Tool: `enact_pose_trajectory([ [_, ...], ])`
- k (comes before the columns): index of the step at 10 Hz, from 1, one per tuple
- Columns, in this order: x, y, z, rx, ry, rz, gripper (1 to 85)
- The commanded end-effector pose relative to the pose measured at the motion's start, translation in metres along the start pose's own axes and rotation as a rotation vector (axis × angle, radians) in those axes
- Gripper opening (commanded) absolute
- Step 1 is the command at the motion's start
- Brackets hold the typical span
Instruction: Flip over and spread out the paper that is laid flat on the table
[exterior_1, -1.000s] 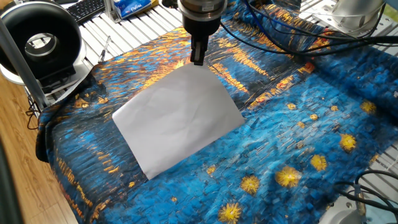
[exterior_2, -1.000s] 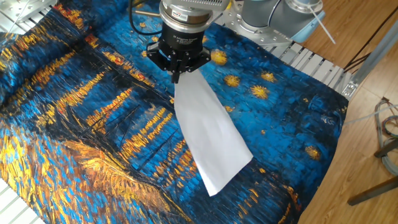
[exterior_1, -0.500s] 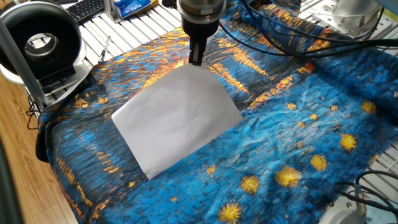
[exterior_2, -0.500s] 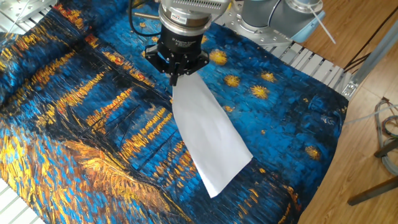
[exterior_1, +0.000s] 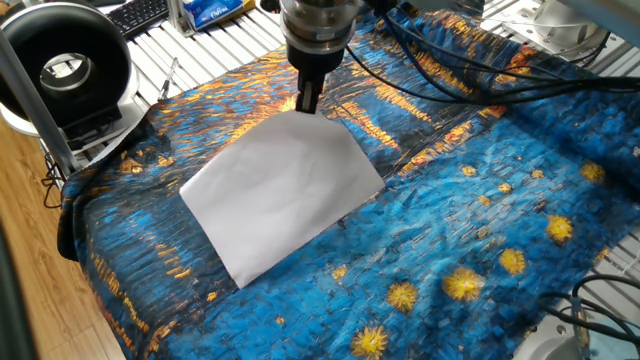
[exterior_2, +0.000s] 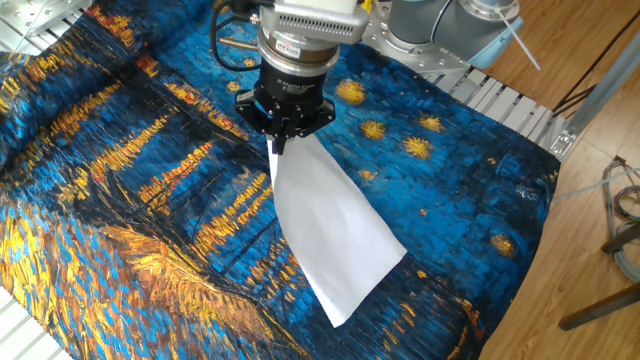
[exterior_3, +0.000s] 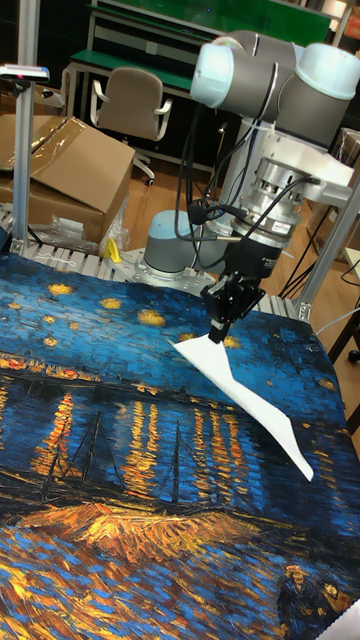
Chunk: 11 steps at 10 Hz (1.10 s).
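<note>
Since the earlier frames the gripper (exterior_1: 309, 100) has drifted toward 9 o'clock in one fixed view, taking the pinched corner of the paper (exterior_1: 280, 190) with it, so the sheet's 3 o'clock corner has pulled inward and its edge there casts a darker shadow on the cloth. In the other fixed view the gripper (exterior_2: 279, 143) sits lower than before. The two fingers stand together, clamped on the paper's corner. From that corner the paper (exterior_2: 330, 230) hangs down toward 5 o'clock in a long sloping sheet, its far end resting on the table (exterior_2: 130, 200). In the tall fixed view the gripper (exterior_3: 222, 322) holds the corner well above the cloth while the paper (exterior_3: 245, 395) runs edge-on toward 4 o'clock, raised at the grasped end. The table (exterior_1: 480, 200) is covered in wrinkled blue cloth with orange streaks and yellow star blots. At 10 o'clock in one fixed view stands a round black fan (exterior_1: 65, 65).
</note>
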<state>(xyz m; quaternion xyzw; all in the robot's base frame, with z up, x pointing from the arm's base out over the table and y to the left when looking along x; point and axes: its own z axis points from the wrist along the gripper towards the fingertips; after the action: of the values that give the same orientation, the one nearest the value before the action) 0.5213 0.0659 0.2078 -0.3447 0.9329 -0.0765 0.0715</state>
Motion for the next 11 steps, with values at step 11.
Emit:
enact_pose_trajectory([
  [11, 0.012, 0.009, -0.039, -0.069, -0.036, 0.370, 9.0],
])
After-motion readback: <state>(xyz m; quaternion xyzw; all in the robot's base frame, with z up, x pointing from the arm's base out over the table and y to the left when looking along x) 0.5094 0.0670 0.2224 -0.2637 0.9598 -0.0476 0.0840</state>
